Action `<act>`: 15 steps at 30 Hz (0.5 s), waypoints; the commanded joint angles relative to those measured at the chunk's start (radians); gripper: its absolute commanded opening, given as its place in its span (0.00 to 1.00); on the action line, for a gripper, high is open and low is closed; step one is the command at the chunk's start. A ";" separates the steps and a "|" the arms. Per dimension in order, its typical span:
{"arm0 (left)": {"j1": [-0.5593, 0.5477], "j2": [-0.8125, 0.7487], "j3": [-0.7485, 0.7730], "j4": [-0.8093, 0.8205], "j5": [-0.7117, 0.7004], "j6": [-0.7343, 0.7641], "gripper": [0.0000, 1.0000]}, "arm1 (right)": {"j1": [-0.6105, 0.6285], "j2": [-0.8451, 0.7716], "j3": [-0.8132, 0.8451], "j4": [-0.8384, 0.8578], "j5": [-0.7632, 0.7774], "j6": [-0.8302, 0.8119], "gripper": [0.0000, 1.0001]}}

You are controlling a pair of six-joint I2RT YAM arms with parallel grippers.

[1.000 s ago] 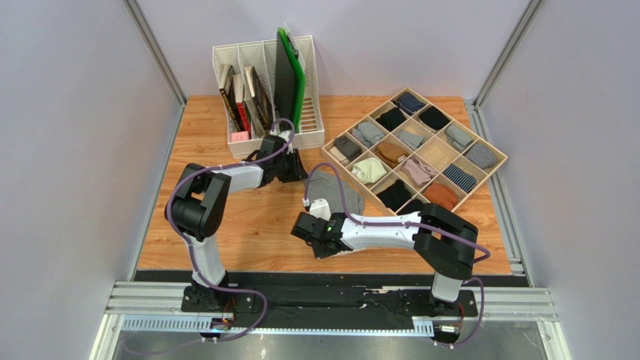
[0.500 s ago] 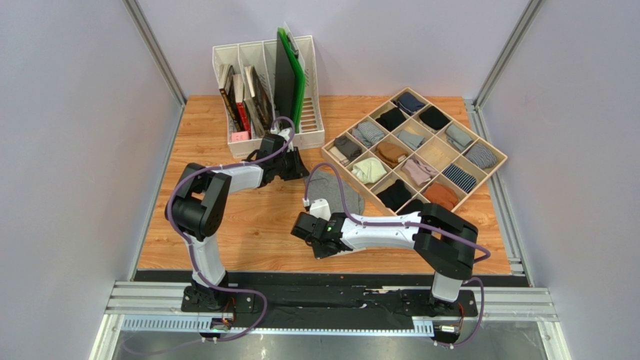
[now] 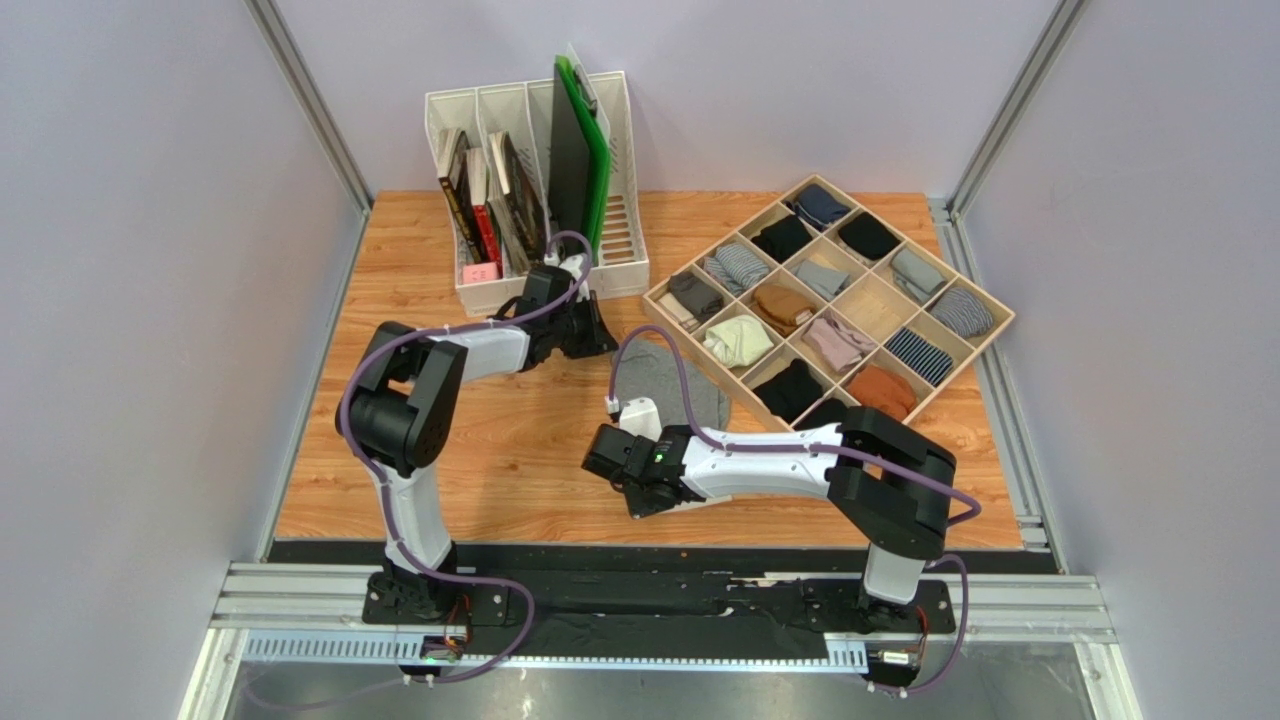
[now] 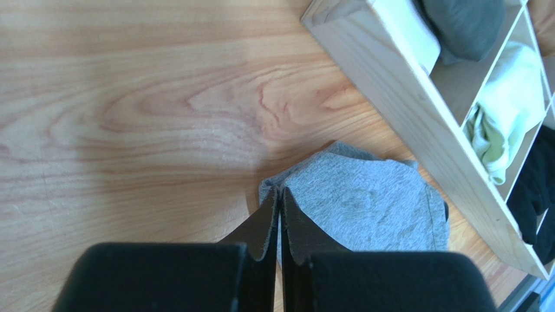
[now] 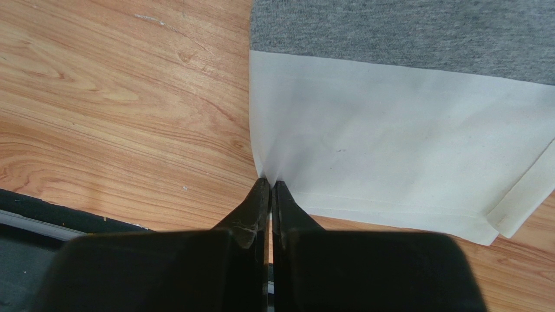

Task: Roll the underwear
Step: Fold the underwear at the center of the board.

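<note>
The underwear [image 3: 673,384] lies flat on the wooden table between the two grippers, with its heather-grey body toward the tray. Its white waistband [image 5: 391,136] faces the near edge. My left gripper [image 3: 604,342] is shut, and its tips [image 4: 279,192] pinch the far grey edge of the underwear [image 4: 365,205]. My right gripper [image 3: 619,440] is shut, and its tips [image 5: 270,182] pinch the near left corner of the waistband, which puckers there. The waistband's right end is folded over at the corner.
A wooden compartment tray [image 3: 984,308] holding several rolled bundles sits just right of the underwear; its wall [image 4: 417,110] is close to the left gripper. A white file organiser [image 3: 624,248] with books and a green board stands at the back.
</note>
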 commanded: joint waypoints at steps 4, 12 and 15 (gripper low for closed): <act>0.008 0.013 0.098 -0.033 -0.031 0.054 0.00 | 0.022 0.008 -0.015 -0.005 -0.023 0.010 0.00; 0.012 0.045 0.158 -0.080 -0.025 0.102 0.00 | 0.032 0.008 -0.013 0.000 -0.029 0.010 0.00; 0.014 0.052 0.184 -0.111 -0.017 0.158 0.00 | 0.032 0.008 -0.013 0.000 -0.029 0.009 0.00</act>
